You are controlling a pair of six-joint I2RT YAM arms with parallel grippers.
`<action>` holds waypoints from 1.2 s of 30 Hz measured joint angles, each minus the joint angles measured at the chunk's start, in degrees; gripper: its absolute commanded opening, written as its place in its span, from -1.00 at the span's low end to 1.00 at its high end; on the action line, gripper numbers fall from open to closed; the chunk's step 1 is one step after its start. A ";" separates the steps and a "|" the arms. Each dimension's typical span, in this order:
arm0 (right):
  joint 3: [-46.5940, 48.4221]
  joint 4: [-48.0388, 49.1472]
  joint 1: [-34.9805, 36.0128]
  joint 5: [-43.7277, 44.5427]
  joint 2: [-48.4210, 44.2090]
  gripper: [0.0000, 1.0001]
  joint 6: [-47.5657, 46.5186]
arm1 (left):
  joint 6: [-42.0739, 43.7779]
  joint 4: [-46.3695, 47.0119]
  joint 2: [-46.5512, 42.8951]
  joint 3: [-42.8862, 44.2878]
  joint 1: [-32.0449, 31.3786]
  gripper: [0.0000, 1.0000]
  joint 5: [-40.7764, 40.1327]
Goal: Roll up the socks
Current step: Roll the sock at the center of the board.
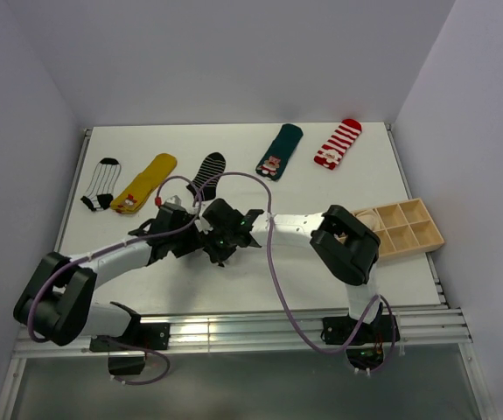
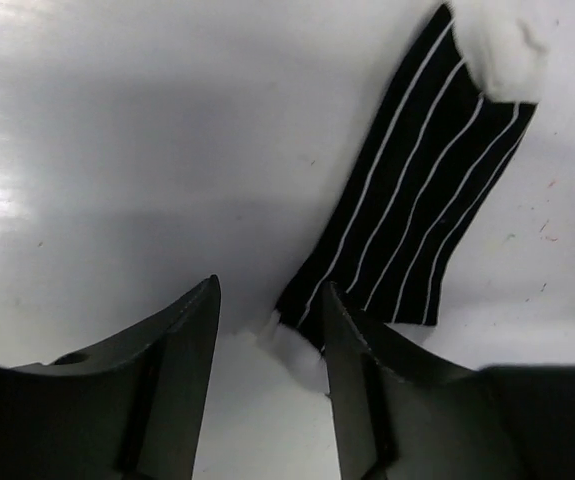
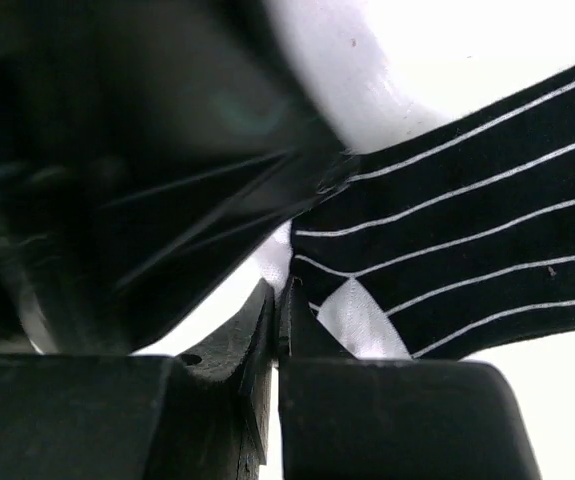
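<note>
The black sock with thin white lines lies on the white table. It also shows in the left wrist view and the right wrist view. My right gripper is shut, pinching the white edge at the sock's near end. My left gripper is open just beside it, with that white end lying between its jaws, close to the right finger. In the top view both grippers meet at the sock's near end, left and right.
Other socks lie along the back: white with black stripes, yellow, dark green, red-and-white striped. A wooden compartment tray sits at the right edge. A purple cable loops over the right arm.
</note>
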 measured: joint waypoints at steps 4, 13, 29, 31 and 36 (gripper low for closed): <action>0.00 -0.11 -0.11 -1.25 0.00 -1.00 0.28 | 0.13 1.88 4.20 2.25 -1.25 -0.21 0.28; 0.02 -1.22 -2.62 -7.19 0.00 -1.00 1.51 | 0.39 2.49 6.99 3.54 -4.11 -0.74 -2.54; 2.54 -1.05 -11.04 -27.69 7.37 -1.00 5.57 | 1.99 3.10 7.91 4.11 -6.43 -0.99 -5.16; 2.08 -0.55 -12.28 -29.86 7.78 -1.00 5.90 | 2.36 3.15 8.04 4.24 -6.49 -0.99 -5.16; 0.20 1.20 -15.65 -34.01 7.96 -1.00 7.23 | 3.63 3.26 8.02 4.26 -6.62 -0.99 -5.18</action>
